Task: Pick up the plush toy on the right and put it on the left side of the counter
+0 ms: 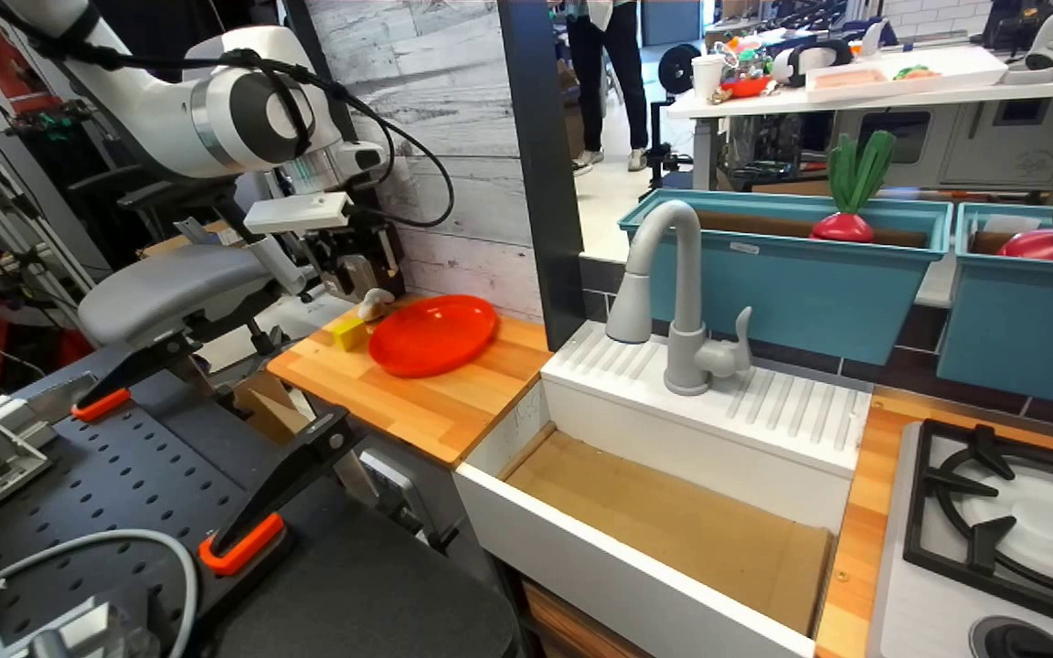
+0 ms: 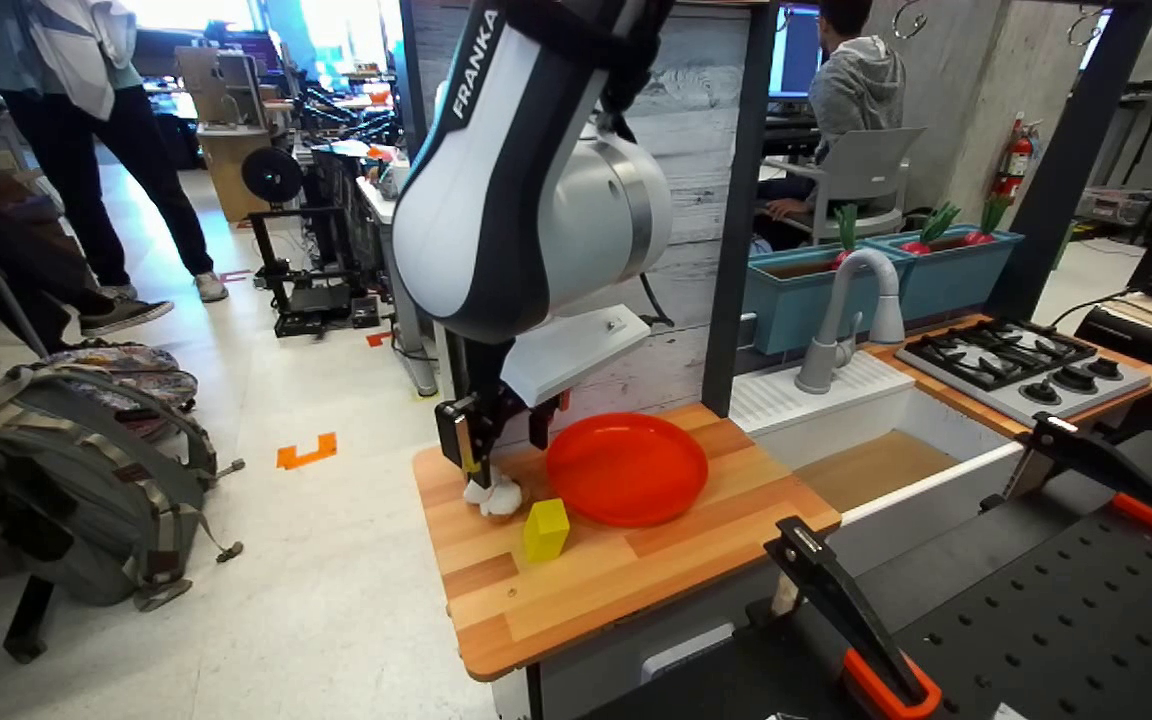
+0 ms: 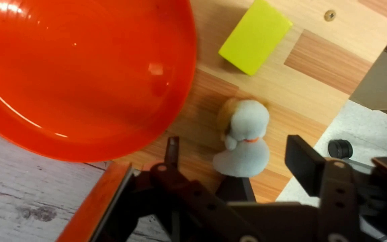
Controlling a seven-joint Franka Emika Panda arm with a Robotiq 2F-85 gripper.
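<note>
In an exterior view, the plate (image 2: 626, 470) lies on the counter (image 2: 626, 580), with the plush toy (image 2: 498, 498) to the left of it; the block (image 2: 546, 532) is also there, before these two. The sink (image 1: 581, 567) is placed between the counter and the stove (image 2: 1021, 365).

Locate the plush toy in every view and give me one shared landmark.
In an exterior view: plush toy left of centre, just above mid-height.
In an exterior view: plush toy left of centre, below mid-height.
Wrist view: plush toy right of centre.
Landmark: red plate, beside it in all three.
</note>
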